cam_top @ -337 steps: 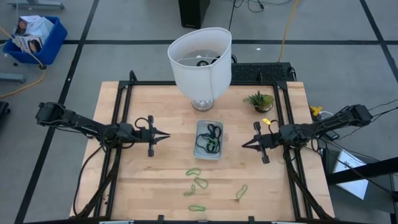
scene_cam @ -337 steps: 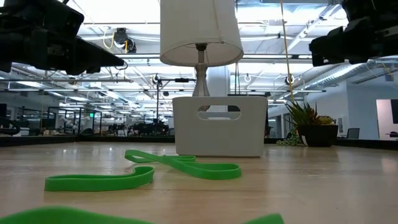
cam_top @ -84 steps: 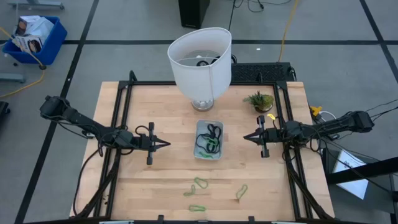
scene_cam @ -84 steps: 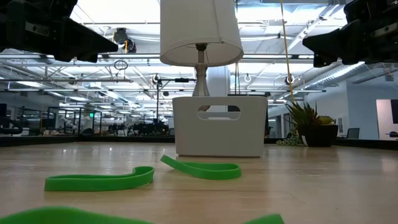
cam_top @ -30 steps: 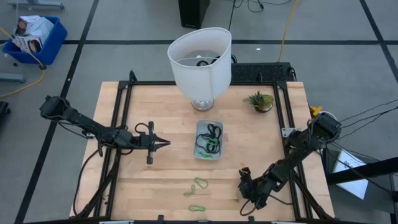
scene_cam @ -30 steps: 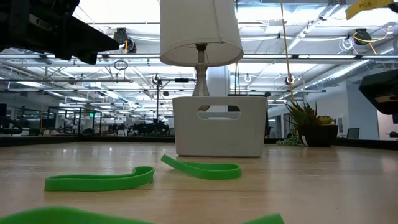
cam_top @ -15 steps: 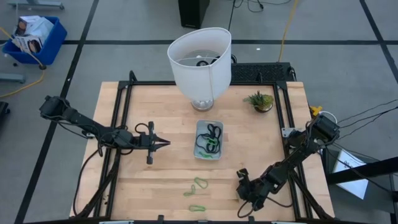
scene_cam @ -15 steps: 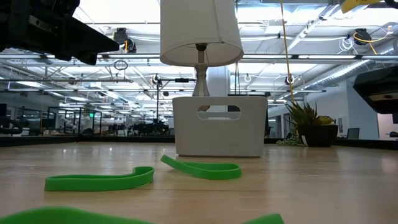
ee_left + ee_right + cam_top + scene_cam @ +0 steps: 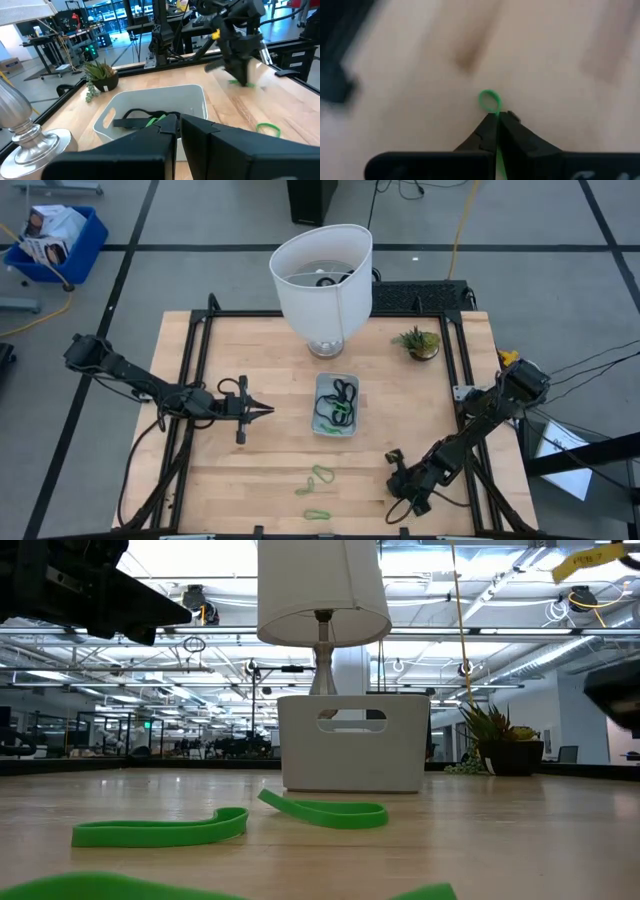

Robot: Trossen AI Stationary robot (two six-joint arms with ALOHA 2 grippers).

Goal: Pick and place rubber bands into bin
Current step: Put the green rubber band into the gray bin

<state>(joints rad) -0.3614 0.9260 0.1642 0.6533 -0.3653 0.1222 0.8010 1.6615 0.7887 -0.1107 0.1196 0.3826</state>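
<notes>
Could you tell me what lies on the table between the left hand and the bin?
Only bare wood: in the high view nothing lies between the left hand and the bin.

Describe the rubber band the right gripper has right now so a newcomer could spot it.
Start at the light-grey plastic bin mid-table, then go toward the near edge on the right arm's side. There the right gripper is shut on a thin light-green rubber band. The other loose green bands lie untouched.
</notes>
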